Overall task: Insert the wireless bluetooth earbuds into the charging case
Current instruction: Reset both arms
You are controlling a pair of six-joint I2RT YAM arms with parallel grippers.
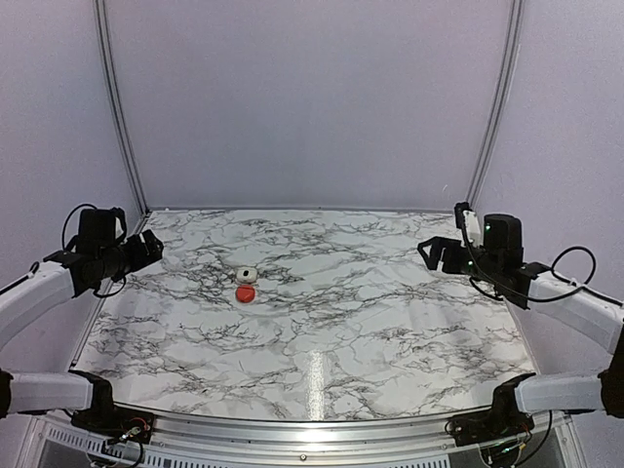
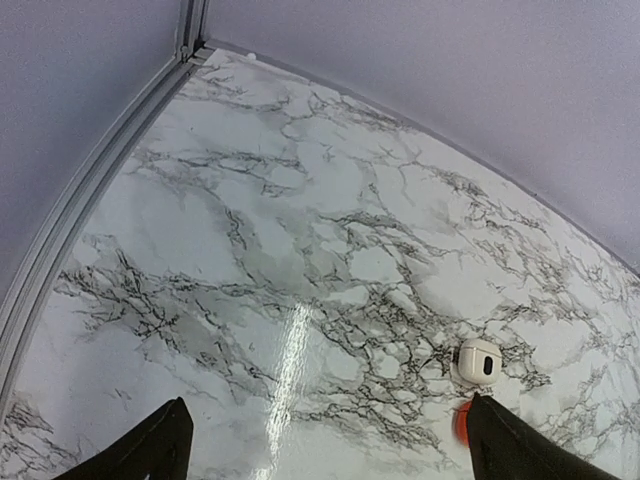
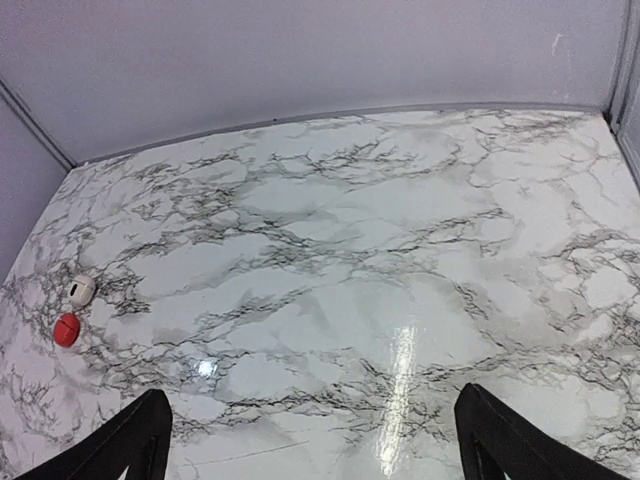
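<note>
Both wide open, empty: left end effector [image 1: 154, 250] and right end effector [image 1: 431, 252]. White case [image 1: 248, 274] and red case [image 1: 245, 292] lie side by side between them, nearer the left.

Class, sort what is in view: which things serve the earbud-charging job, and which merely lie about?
Job: red round case, probably; left gripper and right gripper, both open. No loose earbuds show.
Lying about: white round case, perhaps spare; marble table.
</note>
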